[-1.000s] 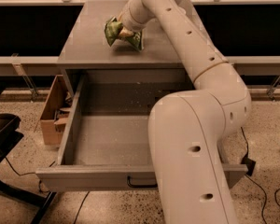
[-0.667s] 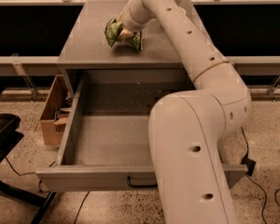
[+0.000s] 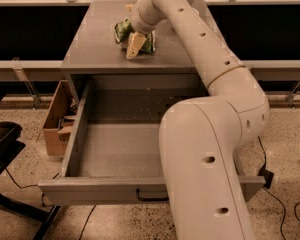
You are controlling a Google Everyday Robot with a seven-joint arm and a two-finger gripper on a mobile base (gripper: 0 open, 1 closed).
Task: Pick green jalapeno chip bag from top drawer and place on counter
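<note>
The green jalapeno chip bag [image 3: 122, 31] lies on the counter [image 3: 90, 51], near its middle. My gripper [image 3: 136, 38] is down over the bag with its jaws spread open around it. One beige finger [image 3: 134, 45] shows in front of the bag; the other is visible behind it. The top drawer [image 3: 74, 134] is pulled fully out below the counter. Its crumb-speckled floor is bare, and my arm covers its right part. The black handle [image 3: 151, 197] shows on the front panel.
A brown cardboard box [image 3: 54, 120] stands on the floor left of the drawer. A black chair base [image 3: 2, 141] is at the far left. Cables [image 3: 285, 204] lie on the speckled floor at right. A rail runs along the back wall.
The jaws have opened around the bag, and one finger now shows in front of it. The bag rests on the counter at the same spot.
</note>
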